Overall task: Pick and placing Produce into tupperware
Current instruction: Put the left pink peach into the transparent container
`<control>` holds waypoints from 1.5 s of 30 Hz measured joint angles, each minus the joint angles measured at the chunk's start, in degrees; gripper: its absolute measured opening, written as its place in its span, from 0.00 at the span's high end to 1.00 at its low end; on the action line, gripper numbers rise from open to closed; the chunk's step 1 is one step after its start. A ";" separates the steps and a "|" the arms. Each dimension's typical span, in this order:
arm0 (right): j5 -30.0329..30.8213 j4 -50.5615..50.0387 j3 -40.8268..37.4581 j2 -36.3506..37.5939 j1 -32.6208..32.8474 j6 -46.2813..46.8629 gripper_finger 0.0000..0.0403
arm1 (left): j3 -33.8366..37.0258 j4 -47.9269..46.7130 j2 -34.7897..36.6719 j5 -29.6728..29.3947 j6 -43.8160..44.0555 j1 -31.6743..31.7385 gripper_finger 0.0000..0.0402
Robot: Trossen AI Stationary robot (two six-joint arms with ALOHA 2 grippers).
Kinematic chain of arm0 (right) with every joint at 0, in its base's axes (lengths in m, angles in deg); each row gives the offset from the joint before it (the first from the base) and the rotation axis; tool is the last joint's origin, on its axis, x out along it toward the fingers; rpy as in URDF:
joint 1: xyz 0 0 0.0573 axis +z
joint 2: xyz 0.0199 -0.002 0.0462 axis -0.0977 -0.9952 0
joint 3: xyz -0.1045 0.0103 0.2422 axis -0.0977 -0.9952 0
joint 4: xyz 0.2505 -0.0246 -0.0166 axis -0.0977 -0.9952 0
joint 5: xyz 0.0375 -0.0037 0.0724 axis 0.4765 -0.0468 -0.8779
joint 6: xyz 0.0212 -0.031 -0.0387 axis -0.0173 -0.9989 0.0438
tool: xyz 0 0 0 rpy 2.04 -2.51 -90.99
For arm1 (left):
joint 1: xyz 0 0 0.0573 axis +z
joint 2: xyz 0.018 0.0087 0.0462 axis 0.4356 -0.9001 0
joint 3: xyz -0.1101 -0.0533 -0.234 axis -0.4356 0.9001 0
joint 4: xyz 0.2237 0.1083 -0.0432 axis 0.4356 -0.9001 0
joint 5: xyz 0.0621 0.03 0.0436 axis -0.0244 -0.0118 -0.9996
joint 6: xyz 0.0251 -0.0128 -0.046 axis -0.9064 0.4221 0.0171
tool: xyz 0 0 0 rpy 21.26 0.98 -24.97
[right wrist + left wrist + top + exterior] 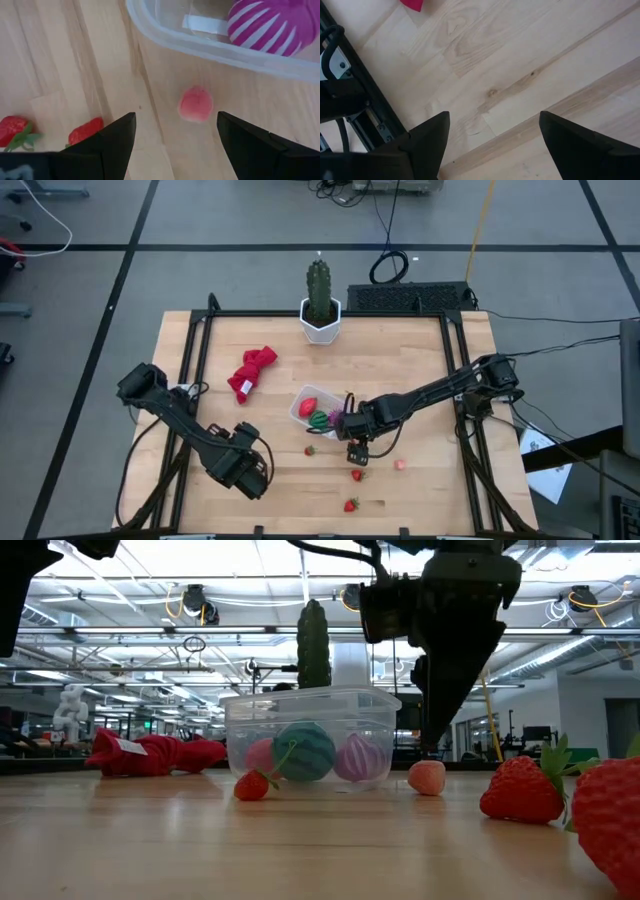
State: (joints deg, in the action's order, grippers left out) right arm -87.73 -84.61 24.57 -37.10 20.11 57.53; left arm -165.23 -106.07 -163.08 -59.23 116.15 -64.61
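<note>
1. Right end effector [175, 145] hangs just beside the tupperware [302, 409], fingers spread and empty, above a pink bit [195, 103] lying on the tabletop [430, 380].
2. Left end effector [492, 145] waits near the front left of the tabletop, fingers apart, grasping nothing.
3. Inside the tupperware sit a green striped ball [306, 750], a purple striped ball [359, 757] and a red piece [308, 406].
4. Outside it, one small strawberry [252, 785] rests just beside the tub's wall; two more strawberries [357, 475] lie nearer the front edge.
5. A red cloth [250, 371] lies to the left of the tub.
</note>
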 joint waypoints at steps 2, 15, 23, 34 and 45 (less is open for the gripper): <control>-0.04 0.87 -0.80 0.00 -0.25 0.00 0.32 | 0.00 0.00 0.00 0.00 0.00 0.00 0.23; 0.00 7.01 -5.53 0.02 -1.68 0.86 0.32 | 0.00 0.02 0.00 -0.02 0.00 0.00 0.23; 1.05 8.71 -6.53 0.02 -1.68 1.29 0.32 | 0.00 0.02 0.00 -0.02 -0.02 0.00 0.23; 2.69 10.19 -6.53 0.02 -1.66 1.29 0.32 | 0.00 0.02 0.00 -0.04 -0.02 0.00 0.23; 3.02 9.35 -6.53 0.02 -1.66 1.28 0.32 | 0.00 0.02 0.00 -0.04 -0.02 0.00 0.23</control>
State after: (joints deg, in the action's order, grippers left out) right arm -84.72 -75.27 18.03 -37.07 18.45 58.82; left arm -165.23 -106.05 -163.08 -59.28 116.13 -64.61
